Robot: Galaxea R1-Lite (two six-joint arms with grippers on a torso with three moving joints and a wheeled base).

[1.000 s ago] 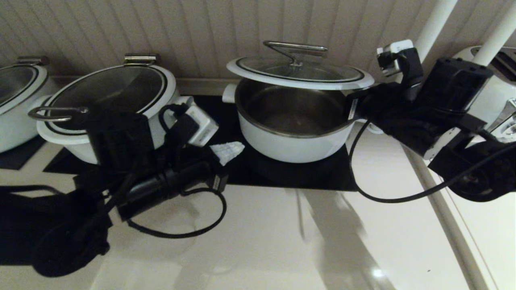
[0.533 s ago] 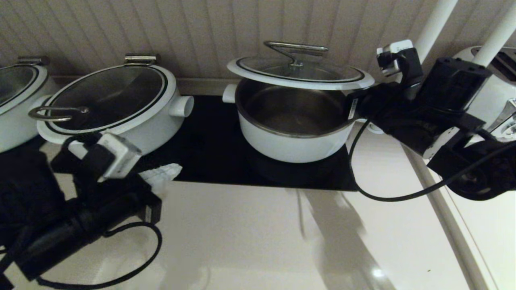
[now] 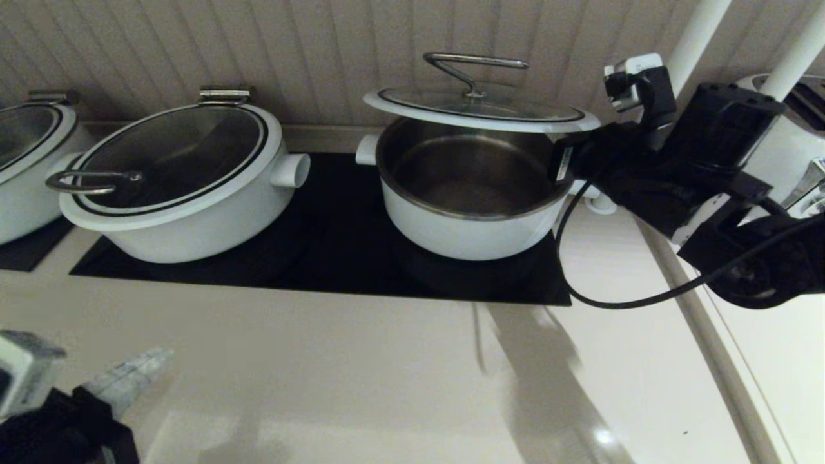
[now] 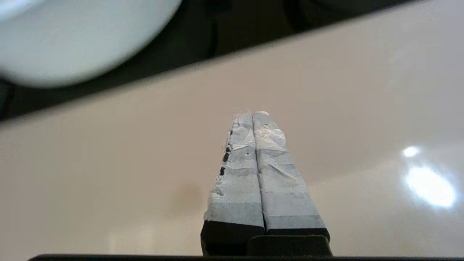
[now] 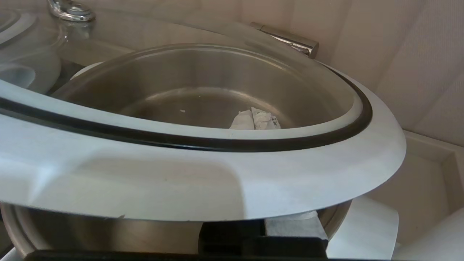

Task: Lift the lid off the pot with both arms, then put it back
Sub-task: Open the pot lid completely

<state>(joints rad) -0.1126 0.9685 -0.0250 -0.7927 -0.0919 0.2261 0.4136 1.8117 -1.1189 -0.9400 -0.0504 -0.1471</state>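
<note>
Lid (image 3: 480, 106) is hanging clear above the pot (image 3: 467, 193), tilted slightly, with a visible gap between its white rim and the pot's steel-lined mouth. The right pincer (image 3: 570, 158) is shut under the lid at its 3 o'clock side, propping it up from below; in the right wrist view both wrapped fingertips are showing through the glass, side by side beneath the lid, so the lid (image 5: 203, 174) is being carried by this arm alone. The left pincer (image 3: 126, 380) is sitting low at the 8 o'clock corner of the counter (image 3: 412, 380), well apart from both pot and lid; the left wrist view is showing its fingers (image 4: 253, 163) pressed together on nothing. A wider lidded pot (image 3: 174, 180) is standing at 9 o'clock from the task pot, untouched.

Assessment: the lift-off appears done, though only one arm is engaging the lid at present. The replacement step is not yet done; lowering and centring the lid squarely onto the pot's rim is outstanding.
</note>
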